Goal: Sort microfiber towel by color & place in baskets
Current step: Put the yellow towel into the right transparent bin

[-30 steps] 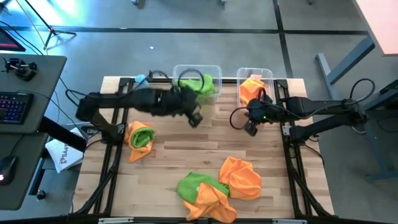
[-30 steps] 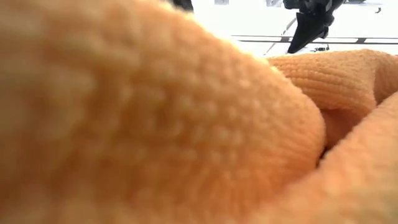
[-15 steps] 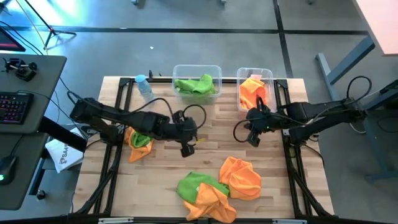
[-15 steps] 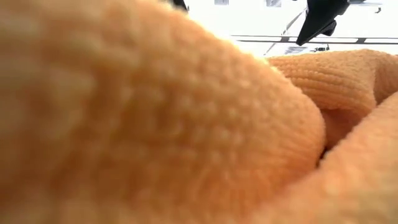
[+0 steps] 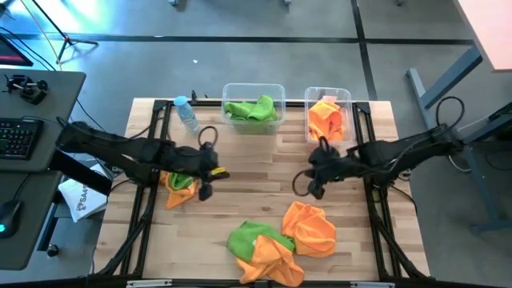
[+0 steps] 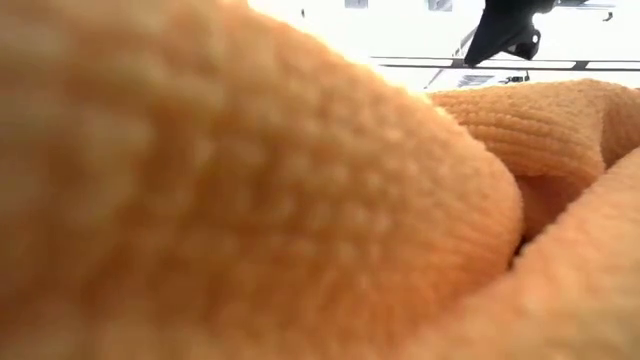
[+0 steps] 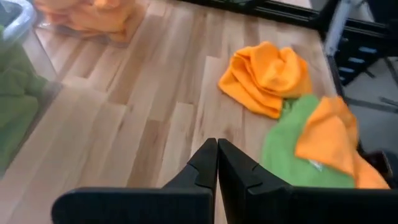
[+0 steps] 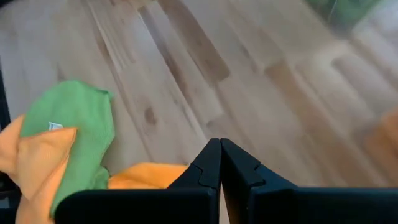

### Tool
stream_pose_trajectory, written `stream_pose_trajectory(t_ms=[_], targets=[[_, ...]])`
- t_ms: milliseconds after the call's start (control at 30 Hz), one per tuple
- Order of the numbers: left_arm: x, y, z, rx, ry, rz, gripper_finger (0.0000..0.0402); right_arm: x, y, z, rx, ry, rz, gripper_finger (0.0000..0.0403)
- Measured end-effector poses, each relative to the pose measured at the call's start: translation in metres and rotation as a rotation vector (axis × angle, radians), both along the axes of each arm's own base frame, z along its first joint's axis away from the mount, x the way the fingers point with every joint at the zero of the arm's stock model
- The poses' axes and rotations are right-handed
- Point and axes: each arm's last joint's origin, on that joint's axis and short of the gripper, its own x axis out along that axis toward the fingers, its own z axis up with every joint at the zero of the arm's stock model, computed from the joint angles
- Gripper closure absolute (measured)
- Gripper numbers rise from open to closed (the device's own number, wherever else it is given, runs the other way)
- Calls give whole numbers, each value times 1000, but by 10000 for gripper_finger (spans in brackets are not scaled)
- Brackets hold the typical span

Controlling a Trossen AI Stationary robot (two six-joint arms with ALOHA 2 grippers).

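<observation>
In the high view my left gripper (image 5: 206, 190) is shut and empty, hovering just right of an orange-and-green towel bundle (image 5: 179, 181) at the table's left. My right gripper (image 5: 314, 189), also shut and empty, hangs above the orange towel (image 5: 310, 227) of the near pile. That pile also holds a green towel (image 5: 251, 238) and another orange one (image 5: 273, 262). The wider basket (image 5: 254, 90) holds a green towel (image 5: 253, 109). The narrower basket (image 5: 328, 94) holds an orange towel (image 5: 325, 118). Both wrist views show the fingers closed: left (image 7: 217, 151), right (image 8: 220, 151).
A small water bottle with a blue cap (image 5: 186, 113) lies left of the wider basket. Bare wood lies mid-table between the baskets and the near pile. An orange towel (image 6: 250, 200) right at the lens fills the low view; one dark gripper (image 6: 505, 30) shows at its top.
My left arm has drawn back from the wider basket, toward the table's left and near edge, leaving the green towel lying in that basket. My right gripper has moved from beside the narrower basket toward the near edge, ending above the near pile.
</observation>
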Motion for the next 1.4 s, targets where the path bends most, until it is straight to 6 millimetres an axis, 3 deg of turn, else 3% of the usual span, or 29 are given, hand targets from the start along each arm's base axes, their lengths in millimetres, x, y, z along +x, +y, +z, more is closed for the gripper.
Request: stream_pose_trajectory(t_ms=[233,400,700,1033,1400], targets=[[-41,7,-18,71,0,-139,401,17,29,-14,81,115,-93,403],[-55,10,-35,144,40,-179,401,20,50,-25,180,256,-127,403],[-57,11,-48,148,77,-179,401,25,64,-52,287,395,-423,394],[-57,11,-47,181,72,-204,401,38,64,-92,293,498,-619,309],[-57,10,-47,161,71,-230,401,44,67,-128,339,500,-675,284]])
